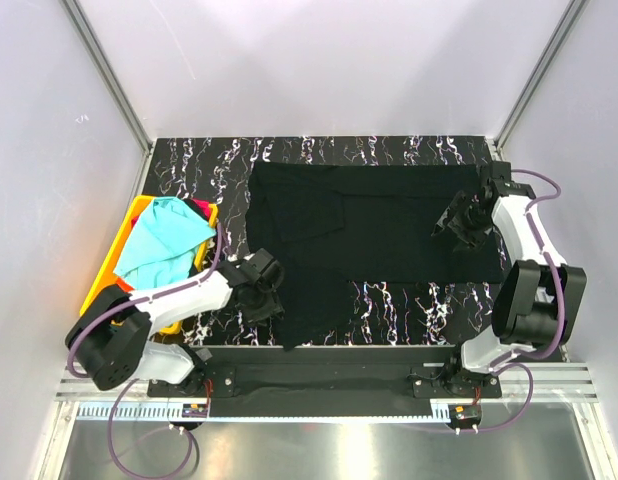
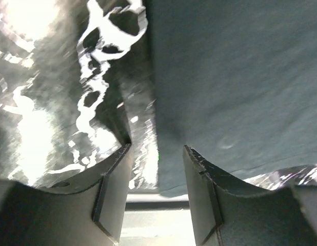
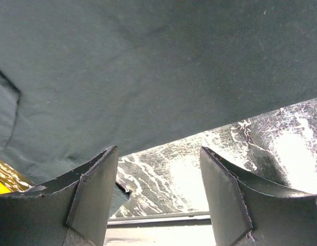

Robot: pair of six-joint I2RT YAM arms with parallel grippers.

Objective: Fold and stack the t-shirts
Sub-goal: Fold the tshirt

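- Black t-shirt (image 1: 369, 230) lies spread on the desk (image 1: 409, 305); the fold looks barely begun.
- Left jaws apart, with the shirt's side edge just ahead, in line with the gap.
- Right jaws apart, hem just ahead.
- Next, likely: both pinch their edges, then lift together.

large t-shirt (image 1: 369, 230): table (image 1: 409, 300) centre | other t-shirts (image 1: 164, 240): in bin (image 1: 107, 268), left

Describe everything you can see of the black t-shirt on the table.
The black t-shirt is soft, matt cloth, lying mostly flat on the marbled table. Its left part is folded over, and one flap reaches toward the near edge. The open left end effector is at its left edge, the open right end effector over its right side.
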